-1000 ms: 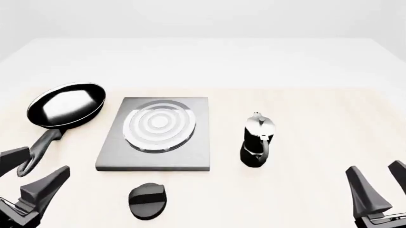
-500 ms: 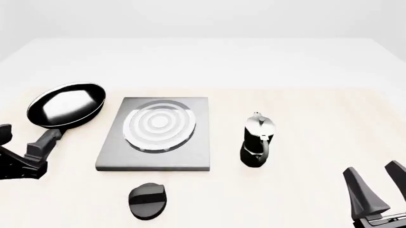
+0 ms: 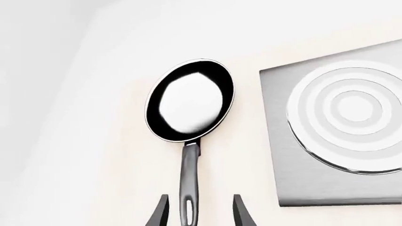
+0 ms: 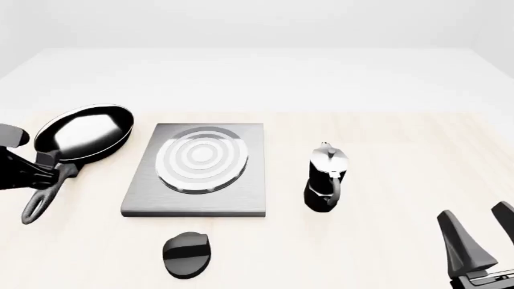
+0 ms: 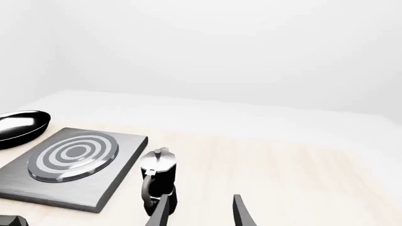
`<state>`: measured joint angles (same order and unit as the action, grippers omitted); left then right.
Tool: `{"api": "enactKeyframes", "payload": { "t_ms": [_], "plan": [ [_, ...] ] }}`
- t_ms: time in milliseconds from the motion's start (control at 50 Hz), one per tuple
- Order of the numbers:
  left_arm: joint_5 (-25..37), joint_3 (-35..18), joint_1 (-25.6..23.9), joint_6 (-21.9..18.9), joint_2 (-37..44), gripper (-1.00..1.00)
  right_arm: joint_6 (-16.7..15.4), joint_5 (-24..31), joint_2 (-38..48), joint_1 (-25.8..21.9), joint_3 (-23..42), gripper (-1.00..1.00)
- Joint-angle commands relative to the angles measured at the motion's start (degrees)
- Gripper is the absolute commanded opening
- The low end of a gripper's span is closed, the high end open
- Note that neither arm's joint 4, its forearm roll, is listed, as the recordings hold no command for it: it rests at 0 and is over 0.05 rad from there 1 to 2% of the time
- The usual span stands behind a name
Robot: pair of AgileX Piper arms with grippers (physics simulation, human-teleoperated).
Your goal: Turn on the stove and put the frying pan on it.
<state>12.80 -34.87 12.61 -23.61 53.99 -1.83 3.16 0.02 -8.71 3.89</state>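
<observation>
1. Pan first: the frying pan (image 4: 84, 133) lies flat on the surface (image 4: 386, 150) at the left, just beside the stove (image 4: 196, 205) but not on it, its long handle running back toward the arms.
2. Left pincer (image 3: 199, 214) is spread wide, one finger on each side of the handle's loop end, with clear gaps showing, so nothing is clamped.
3. From the front camera, that left arm sits over the handle, right at the frame's left edge.
4. Stove slab is bare, ring burner (image 4: 201, 158) uncovered; its round black knob (image 4: 187, 254) lies apart, nearer the arms.
5. Moka pot (image 4: 325, 178) stands upright to the right of the slab.
6. Right pincer (image 4: 482, 241) hangs low at the near right, fingers wide and holding nothing, well apart from everything.
</observation>
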Motion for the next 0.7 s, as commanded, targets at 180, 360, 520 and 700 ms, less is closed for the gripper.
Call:
{"api": "enactKeyframes", "payload": {
  "t_ms": [180,360,520,700],
  "plan": [
    [-3.12,-1.41,3.27,-4.06,7.22,1.00,-0.45,0.53,0.00,0.34,0.57,1.00],
    [-6.74,-0.64,4.62,-5.90,11.67,1.00,-0.56,0.40,0.00,0.19,0.11,1.00],
    [-9.48,0.03,4.59,-6.47,14.76,1.00,-0.76,0.63,0.01,0.27,0.27,1.00],
    [-13.22,0.26,5.21,-6.54,19.25,1.00,-0.99,0.82,0.01,0.34,0.25,1.00]
  ]
}}
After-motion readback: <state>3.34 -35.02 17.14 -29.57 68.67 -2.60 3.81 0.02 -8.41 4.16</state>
